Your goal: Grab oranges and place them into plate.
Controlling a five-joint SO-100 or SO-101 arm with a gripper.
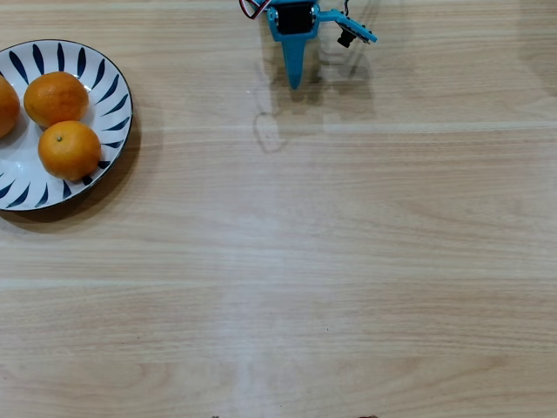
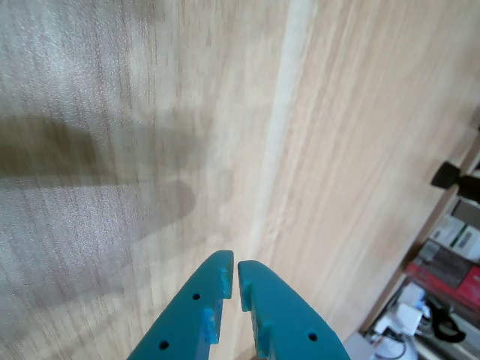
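Resting on the plate (image 1: 111,131) at the left edge of the overhead view, three oranges are seen: one (image 1: 56,98) toward the upper part, one (image 1: 69,150) just below it and touching it or nearly so, and a third (image 1: 6,106) cut off by the picture's left border. Their skins are deep orange, finely dimpled and slightly glossy, and a small dark stem mark is shown on the lower fruit. The plate is round, white and shiny, with dark blue leaf-shaped strokes radiating around its rim and a thin dark edge; part of it is cropped by the frame. A soft shadow is cast by it on the bench (image 1: 348,261), which is made of pale wood with long horizontal grain bands.

Well apart from the plate, at the top middle of the overhead view, the gripper (image 1: 294,78) is seen as a bright blue plastic piece tapering to a point. In the wrist view the fingers (image 2: 214,281) are shown nearly closed, their tips separated only by a thin gap, with nothing held between them. They are smooth teal plastic with small holes, poised over bare wood.
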